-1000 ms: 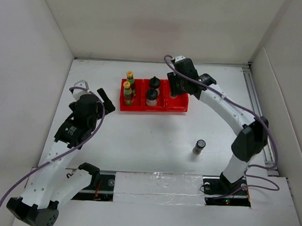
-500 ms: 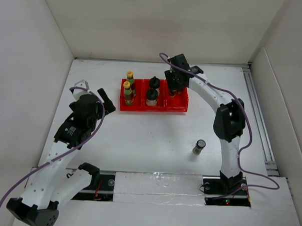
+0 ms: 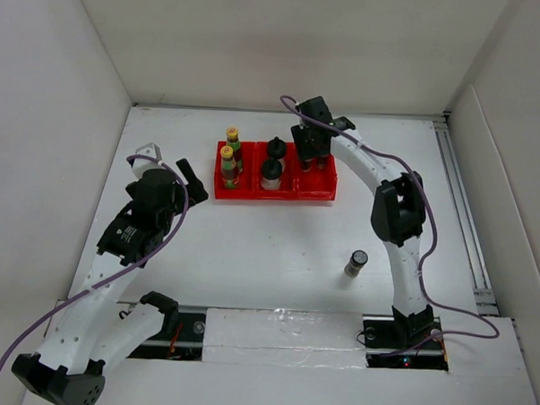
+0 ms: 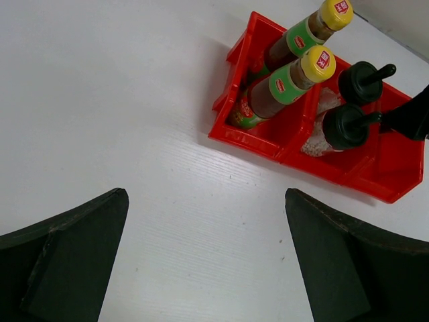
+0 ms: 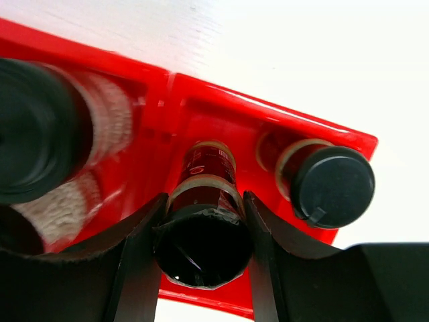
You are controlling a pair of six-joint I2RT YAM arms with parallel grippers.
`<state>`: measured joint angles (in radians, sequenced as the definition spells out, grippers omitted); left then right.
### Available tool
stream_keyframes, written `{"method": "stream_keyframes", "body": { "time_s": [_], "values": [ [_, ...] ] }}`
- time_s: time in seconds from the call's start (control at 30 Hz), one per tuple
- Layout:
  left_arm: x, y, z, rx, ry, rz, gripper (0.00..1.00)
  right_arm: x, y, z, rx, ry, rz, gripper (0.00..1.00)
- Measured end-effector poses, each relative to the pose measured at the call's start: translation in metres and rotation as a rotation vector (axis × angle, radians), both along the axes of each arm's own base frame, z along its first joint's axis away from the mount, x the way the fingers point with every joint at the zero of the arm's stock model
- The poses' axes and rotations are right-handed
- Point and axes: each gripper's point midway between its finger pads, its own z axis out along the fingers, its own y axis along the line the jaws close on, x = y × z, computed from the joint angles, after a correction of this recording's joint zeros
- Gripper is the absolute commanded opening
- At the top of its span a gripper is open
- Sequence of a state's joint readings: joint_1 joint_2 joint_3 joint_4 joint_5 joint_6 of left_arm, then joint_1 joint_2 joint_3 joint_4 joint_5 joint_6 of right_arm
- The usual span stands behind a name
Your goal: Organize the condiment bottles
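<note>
The red tray (image 3: 252, 195) holds two yellow-capped bottles (image 3: 229, 145) in its left compartment and two white jars with black lids (image 3: 273, 164) in the middle. My right gripper (image 3: 309, 159) is over the right compartment. In the right wrist view it (image 5: 204, 221) is shut on a dark-capped shaker (image 5: 203, 249) that reaches down into the compartment, beside a second shaker (image 5: 333, 184). A third shaker (image 3: 357, 262) stands alone on the table. My left gripper (image 3: 190, 179) is open and empty, left of the tray; its fingers (image 4: 67, 261) frame bare table.
White walls enclose the table on the left, back and right. The left wrist view shows the tray (image 4: 249, 134) with both bottles (image 4: 285, 84) leaning and the jars (image 4: 345, 126) behind. A rail runs along the right edge (image 3: 459, 184).
My right arm has folded in, its elbow swinging left, and the gripper has shifted slightly left over the right compartment. The left arm has not moved.
</note>
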<state>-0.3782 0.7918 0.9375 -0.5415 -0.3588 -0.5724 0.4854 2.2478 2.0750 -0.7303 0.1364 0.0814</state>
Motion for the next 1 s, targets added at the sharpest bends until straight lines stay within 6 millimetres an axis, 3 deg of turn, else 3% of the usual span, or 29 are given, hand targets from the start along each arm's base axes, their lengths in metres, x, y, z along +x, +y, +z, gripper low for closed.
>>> {"method": "stream_keyframes", "body": {
  "time_s": [0.17, 0.3, 0.67, 1.0],
  "values": [
    [0.001, -0.002, -0.001, 0.001, 0.004, -0.013, 0.99, 0.002, -0.002, -0.004, -0.014, 0.004, 0.004, 0.23],
    [0.002, -0.003, -0.002, 0.003, 0.008, -0.019, 0.99, 0.007, 0.001, -0.001, -0.011, -0.008, 0.007, 0.29],
    [0.003, -0.006, -0.001, 0.000, 0.005, -0.034, 0.99, 0.009, 0.002, -0.009, -0.019, -0.001, 0.013, 0.57],
    [0.004, -0.007, -0.001, -0.001, 0.005, -0.039, 0.99, 0.011, -0.002, -0.009, -0.019, -0.003, 0.008, 0.66]
  ]
}}
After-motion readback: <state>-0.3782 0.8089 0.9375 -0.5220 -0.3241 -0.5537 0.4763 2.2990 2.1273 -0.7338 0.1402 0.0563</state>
